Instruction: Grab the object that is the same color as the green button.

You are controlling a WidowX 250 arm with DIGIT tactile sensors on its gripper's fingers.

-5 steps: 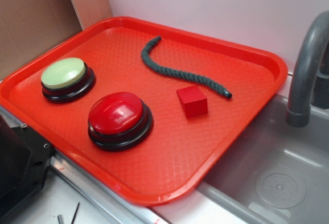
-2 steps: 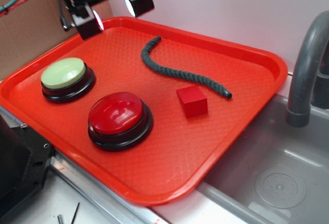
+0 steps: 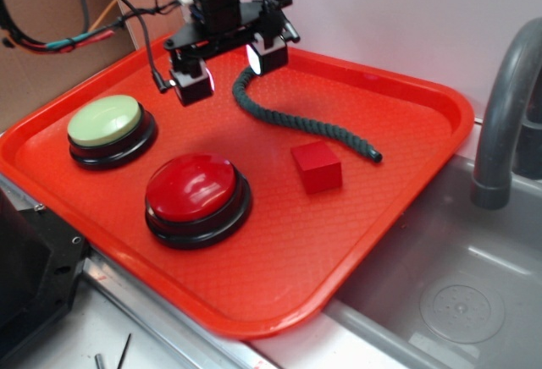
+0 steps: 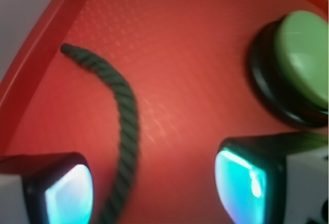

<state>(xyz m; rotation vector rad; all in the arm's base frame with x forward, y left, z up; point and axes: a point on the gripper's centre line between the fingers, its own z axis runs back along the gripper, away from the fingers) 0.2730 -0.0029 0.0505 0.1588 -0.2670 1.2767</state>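
A dark green twisted rope (image 3: 296, 121) lies wavy on the red tray (image 3: 254, 284), from the back middle toward the right. In the wrist view the rope (image 4: 126, 116) runs down between my fingers, nearer the left one. The pale-green domed button (image 3: 105, 121) on a black base sits at the tray's left; it also shows in the wrist view (image 4: 303, 64) at the right. My gripper (image 3: 227, 70) hangs open above the rope's far end, holding nothing. Its glowing pads (image 4: 69, 196) stand wide apart.
A red domed button (image 3: 195, 190) sits at the tray's front left. A small red cube (image 3: 316, 167) lies next to the rope's right part. A grey sink (image 3: 457, 301) and faucet (image 3: 501, 123) are to the right. Cardboard and a wall stand behind.
My gripper has come in from the upper left and moved right and down over the tray, now above the rope's far end. The objects have not moved.
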